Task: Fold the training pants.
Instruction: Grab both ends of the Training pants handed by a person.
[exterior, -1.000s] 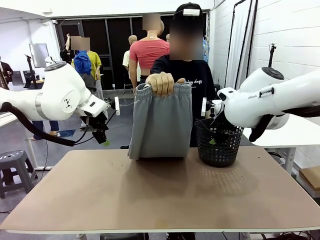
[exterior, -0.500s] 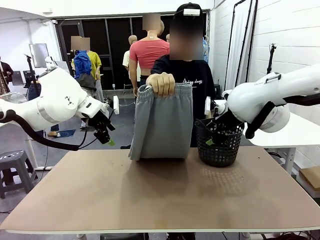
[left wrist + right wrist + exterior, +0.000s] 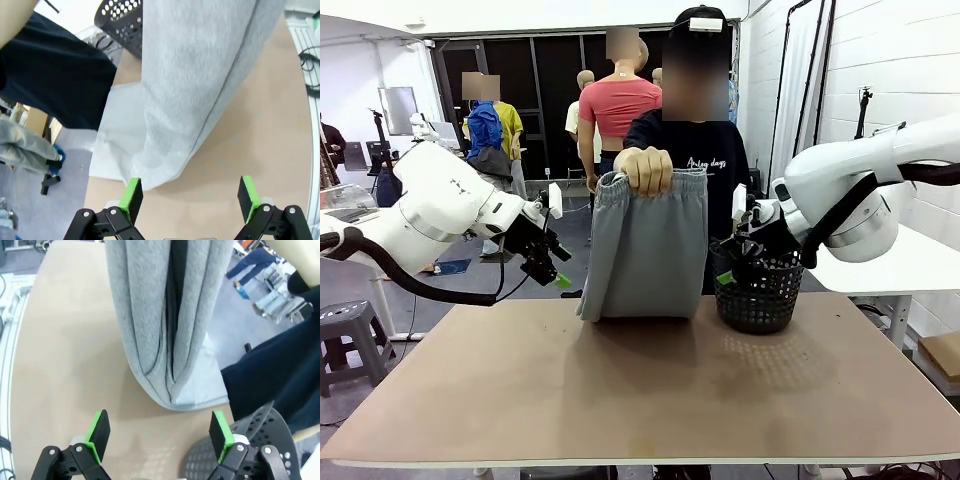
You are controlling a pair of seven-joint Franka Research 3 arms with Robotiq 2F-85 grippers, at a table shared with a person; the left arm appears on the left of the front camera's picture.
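Left tool (image 3: 190, 195) and right tool (image 3: 160, 433) gape empty; our front view adds a hand (image 3: 642, 168) hoisting the training pants (image 3: 645, 250) over the worktop (image 3: 640, 390).

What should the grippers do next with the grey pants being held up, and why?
Probably ease the left gripper and right gripper, both open, toward the pants' bottom corners: a hand holds the waistband up, the hem hangs loose near the table, and each gripper sits beside it, apart.

Light grey training pants (image 3: 642, 245); black mesh basket (image 3: 756, 291).
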